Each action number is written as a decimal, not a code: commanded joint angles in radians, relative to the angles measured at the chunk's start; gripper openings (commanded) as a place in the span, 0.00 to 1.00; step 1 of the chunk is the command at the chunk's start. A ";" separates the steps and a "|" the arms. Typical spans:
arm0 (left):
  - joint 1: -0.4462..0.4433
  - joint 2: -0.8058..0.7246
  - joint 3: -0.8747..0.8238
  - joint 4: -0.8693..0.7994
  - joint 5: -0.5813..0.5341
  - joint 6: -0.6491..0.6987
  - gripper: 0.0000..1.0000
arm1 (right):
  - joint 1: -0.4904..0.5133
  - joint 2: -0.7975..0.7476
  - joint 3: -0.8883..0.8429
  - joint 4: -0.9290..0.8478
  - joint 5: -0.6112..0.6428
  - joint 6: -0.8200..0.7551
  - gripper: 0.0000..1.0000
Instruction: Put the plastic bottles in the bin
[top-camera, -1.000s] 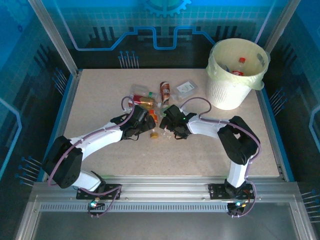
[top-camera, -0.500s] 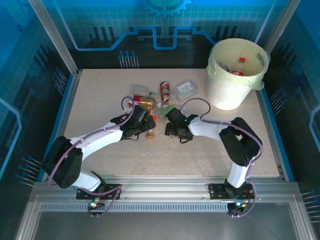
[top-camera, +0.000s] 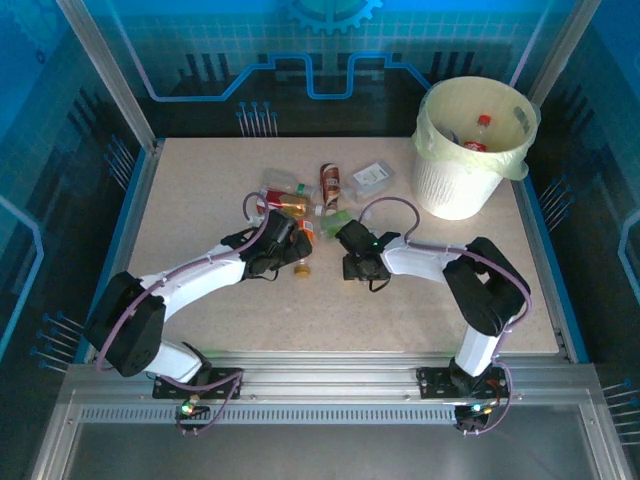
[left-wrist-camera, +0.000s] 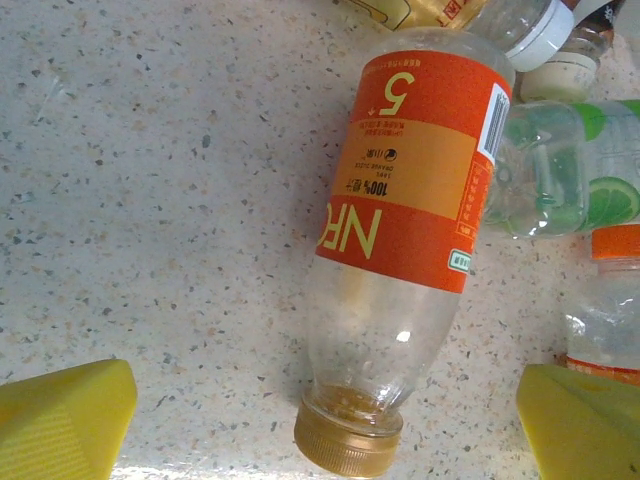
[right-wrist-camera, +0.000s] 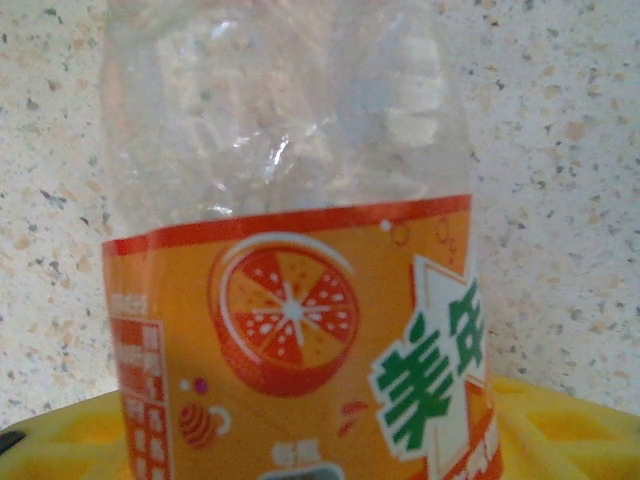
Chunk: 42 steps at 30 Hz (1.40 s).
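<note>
In the left wrist view a clear plastic bottle (left-wrist-camera: 405, 230) with a red-orange label and a gold cap lies on the table. It sits between the wide-apart yellow fingers (left-wrist-camera: 60, 425) of my open left gripper (left-wrist-camera: 330, 445), which do not touch it. From above, that left gripper (top-camera: 290, 255) hangs just over the gold cap (top-camera: 300, 268). My right gripper (right-wrist-camera: 310, 450) is shut on a crushed clear bottle (right-wrist-camera: 290, 310) with an orange fruit label, its pads against both sides. The top view has the right gripper (top-camera: 352, 264) at table centre. The bin (top-camera: 470, 150) stands far right.
More bottles lie in a cluster behind the grippers: a red-labelled one (top-camera: 283, 200), a brown one (top-camera: 330, 182), a clear crushed one (top-camera: 372, 177) and a green-labelled one (left-wrist-camera: 560, 180). A red-capped bottle (top-camera: 481, 128) lies inside the bin. Blue walls ring the table.
The right gripper's jaws have closed from wide open onto the orange-label bottle, and that arm has shifted slightly right. The left gripper has stayed open over the gold-capped bottle.
</note>
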<state>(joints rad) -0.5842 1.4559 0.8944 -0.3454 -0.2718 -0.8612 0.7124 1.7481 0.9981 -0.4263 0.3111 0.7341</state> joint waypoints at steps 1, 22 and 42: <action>0.008 -0.026 -0.019 0.039 0.039 0.026 0.99 | -0.014 -0.058 -0.022 0.007 0.003 -0.044 0.52; 0.007 -0.230 -0.185 0.352 0.096 0.051 0.99 | -0.096 -0.349 -0.032 0.012 -0.020 -0.088 0.44; 0.007 -0.306 -0.182 0.361 0.126 0.119 0.99 | -0.364 -0.545 0.177 0.113 -0.258 -0.151 0.41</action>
<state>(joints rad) -0.5842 1.1446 0.7036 0.0067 -0.1627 -0.7609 0.4000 1.2201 1.1164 -0.3481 0.1356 0.6037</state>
